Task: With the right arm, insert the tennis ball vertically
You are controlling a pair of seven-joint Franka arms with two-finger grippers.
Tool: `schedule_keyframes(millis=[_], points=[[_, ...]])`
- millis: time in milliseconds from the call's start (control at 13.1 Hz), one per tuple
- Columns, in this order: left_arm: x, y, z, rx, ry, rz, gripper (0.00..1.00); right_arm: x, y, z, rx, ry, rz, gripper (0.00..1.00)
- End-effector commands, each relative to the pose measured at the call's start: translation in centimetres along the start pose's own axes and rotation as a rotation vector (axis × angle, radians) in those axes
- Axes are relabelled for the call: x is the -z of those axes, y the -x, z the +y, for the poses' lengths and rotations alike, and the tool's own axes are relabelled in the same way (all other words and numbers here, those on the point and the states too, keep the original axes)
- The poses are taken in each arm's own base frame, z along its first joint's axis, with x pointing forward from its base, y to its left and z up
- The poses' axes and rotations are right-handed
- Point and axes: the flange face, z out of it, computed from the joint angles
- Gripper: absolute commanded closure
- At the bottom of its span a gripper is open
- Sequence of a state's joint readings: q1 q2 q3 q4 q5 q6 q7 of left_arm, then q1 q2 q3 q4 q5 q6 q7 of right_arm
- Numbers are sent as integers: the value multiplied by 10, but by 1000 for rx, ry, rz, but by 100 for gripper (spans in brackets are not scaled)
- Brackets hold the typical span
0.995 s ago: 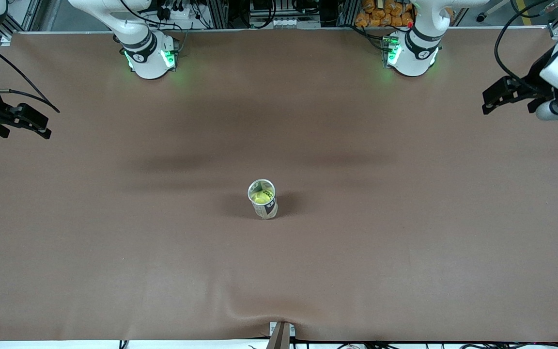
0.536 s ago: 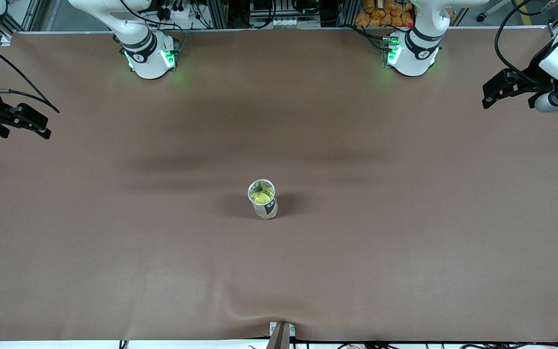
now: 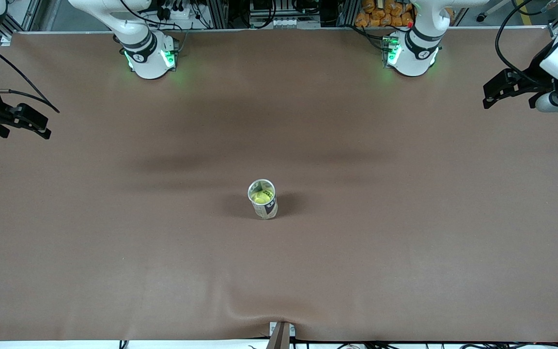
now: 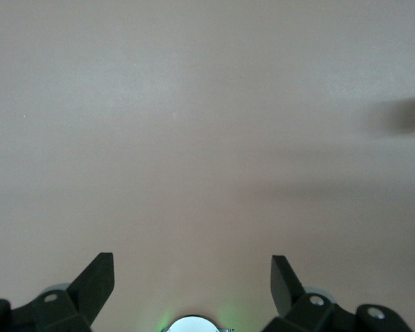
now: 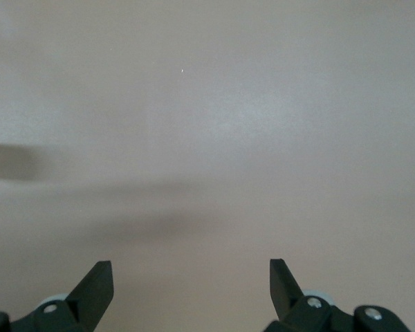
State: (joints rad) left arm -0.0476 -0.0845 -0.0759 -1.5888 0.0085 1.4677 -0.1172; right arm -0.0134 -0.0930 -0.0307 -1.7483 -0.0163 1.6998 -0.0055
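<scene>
At mid-bench the tennis ball (image 3: 261,197) sits inside the can (image 3: 263,199), so we keep both end effectors, right (image 3: 24,121) and left (image 3: 499,92), open and parked.

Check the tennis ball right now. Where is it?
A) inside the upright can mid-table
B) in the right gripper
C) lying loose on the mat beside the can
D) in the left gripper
A: the yellow tennis ball shows through the open top of the upright can, while the right gripper and left gripper hang open and empty at the table's two ends.
</scene>
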Motion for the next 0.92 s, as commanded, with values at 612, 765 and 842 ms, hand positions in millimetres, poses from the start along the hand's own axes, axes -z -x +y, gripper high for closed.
schedule_keyframes(millis=[612,765,842], points=[[4,-2,1,-17,8,7,0,2,-1,1,-17,-16,2,0],[0,-7,0,-18,10,-1,0,2,-1,1,-17,-16,2,0],[0,-7,0,-18,10,-1,0,2,-1,1,-17,-16,2,0]])
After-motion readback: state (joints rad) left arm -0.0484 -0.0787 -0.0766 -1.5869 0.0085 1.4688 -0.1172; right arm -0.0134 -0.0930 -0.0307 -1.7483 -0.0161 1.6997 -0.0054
